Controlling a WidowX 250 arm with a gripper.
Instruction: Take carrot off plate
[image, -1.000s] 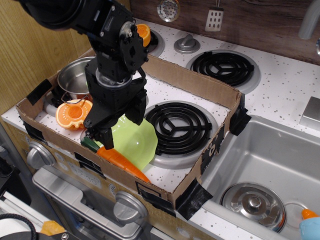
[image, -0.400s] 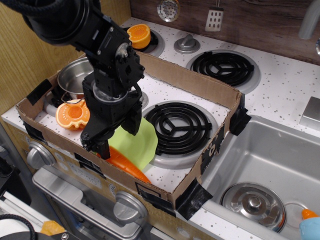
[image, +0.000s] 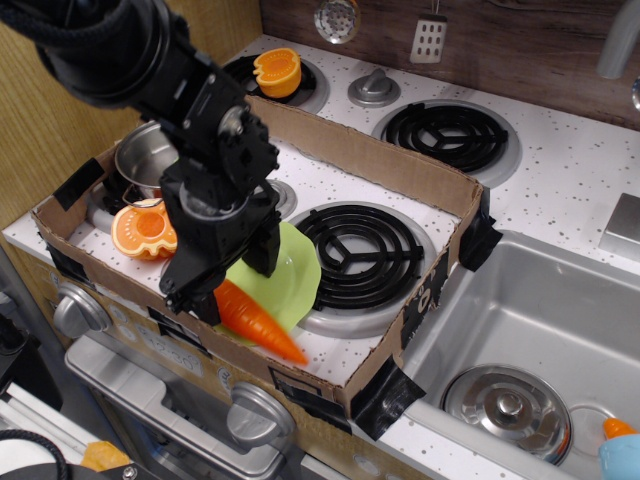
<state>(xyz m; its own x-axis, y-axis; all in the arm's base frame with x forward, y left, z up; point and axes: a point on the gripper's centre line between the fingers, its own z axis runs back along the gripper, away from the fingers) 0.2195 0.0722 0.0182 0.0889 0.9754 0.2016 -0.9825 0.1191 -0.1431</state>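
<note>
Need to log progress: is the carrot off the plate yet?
Not fully: the carrot overlaps the plate rim, tip pointing past it.

Single high front view, angled down, stove (image: 400, 190) mid-distance

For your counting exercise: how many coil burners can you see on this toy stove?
3. One burner lies inside the cardboard tray beside the plate, one at the back right, one at the back left under an orange half. The arm may hide another.
</note>
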